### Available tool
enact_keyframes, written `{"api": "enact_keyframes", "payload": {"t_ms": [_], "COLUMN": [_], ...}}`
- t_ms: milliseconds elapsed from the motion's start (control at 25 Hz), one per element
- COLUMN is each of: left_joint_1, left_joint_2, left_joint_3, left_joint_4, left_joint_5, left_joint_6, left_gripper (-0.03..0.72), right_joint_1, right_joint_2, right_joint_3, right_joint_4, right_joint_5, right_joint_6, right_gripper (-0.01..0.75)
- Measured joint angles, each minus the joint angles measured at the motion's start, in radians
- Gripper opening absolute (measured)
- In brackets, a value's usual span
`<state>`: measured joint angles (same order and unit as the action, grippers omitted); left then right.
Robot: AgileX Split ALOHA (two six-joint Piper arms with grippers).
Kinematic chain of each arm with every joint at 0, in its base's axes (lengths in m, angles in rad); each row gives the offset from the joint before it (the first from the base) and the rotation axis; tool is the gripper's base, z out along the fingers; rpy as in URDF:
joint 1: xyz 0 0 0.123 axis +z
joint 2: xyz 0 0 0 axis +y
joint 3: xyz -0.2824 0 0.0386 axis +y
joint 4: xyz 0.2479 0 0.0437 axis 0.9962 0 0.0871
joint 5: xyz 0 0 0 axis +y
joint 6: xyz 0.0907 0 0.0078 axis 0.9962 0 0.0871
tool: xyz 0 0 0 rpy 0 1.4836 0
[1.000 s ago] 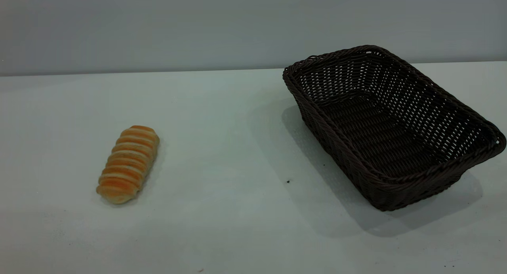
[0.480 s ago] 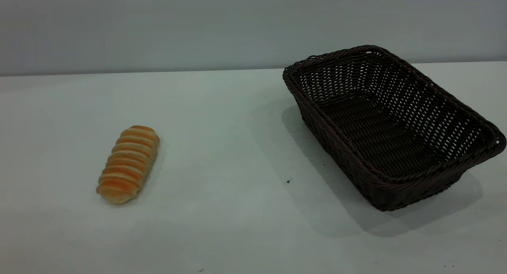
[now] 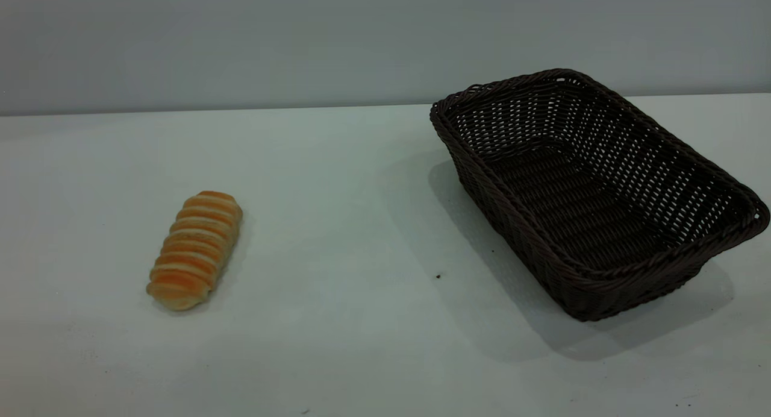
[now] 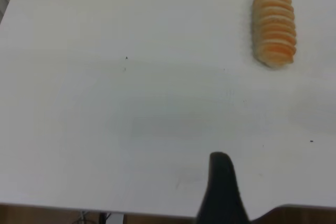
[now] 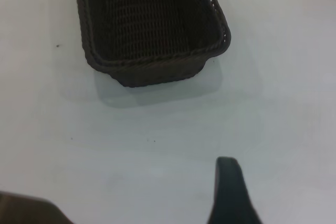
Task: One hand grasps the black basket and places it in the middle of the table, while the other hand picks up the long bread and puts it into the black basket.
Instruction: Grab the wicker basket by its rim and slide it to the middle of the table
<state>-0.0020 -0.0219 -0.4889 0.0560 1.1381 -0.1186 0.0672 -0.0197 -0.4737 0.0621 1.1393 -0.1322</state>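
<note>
Here the bread lies left on the desk, well apart from the basket at right. Neither arm's jaws show enough to tell their state.

No legible text, label, brand, number or sign anywhere.

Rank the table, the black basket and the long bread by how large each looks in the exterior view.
1. The table, which spans the view.
2. The black basket, on the right.
3. The long bread, on the left, clearly smallest.
</note>
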Motion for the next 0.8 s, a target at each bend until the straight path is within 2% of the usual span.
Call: {"api": "enact_keyframes", "payload": {"t_ms": [240,440,640,800], "left_joint_1": [0.0,0.0,0.0,0.0], "left_joint_2": [0.062,0.302,0.559,0.693], "left_joint_3": [-0.04,-0.144,-0.253,-0.279], "left_joint_4": [0.0,-0.003,-0.042,-0.104], "left_joint_5": [-0.051,-0.175,-0.283,-0.311], "left_joint_6": [-0.001,0.015,0.077,0.151], "left_gripper": [0.581,0.581,0.581,0.581], "right_joint_1": [0.0,0.0,0.0,0.0], "right_joint_2": [0.042,0.302,0.623,0.862], "right_joint_3": [-0.02,-0.094,-0.171,-0.177], "right_joint_4": [0.011,0.03,0.117,0.263], "right_joint_5": [-0.001,-0.036,-0.166,-0.304], "right_joint_6": [0.045,0.095,0.114,0.132], "right_gripper": [0.507,0.512,0.512,0.512]}}
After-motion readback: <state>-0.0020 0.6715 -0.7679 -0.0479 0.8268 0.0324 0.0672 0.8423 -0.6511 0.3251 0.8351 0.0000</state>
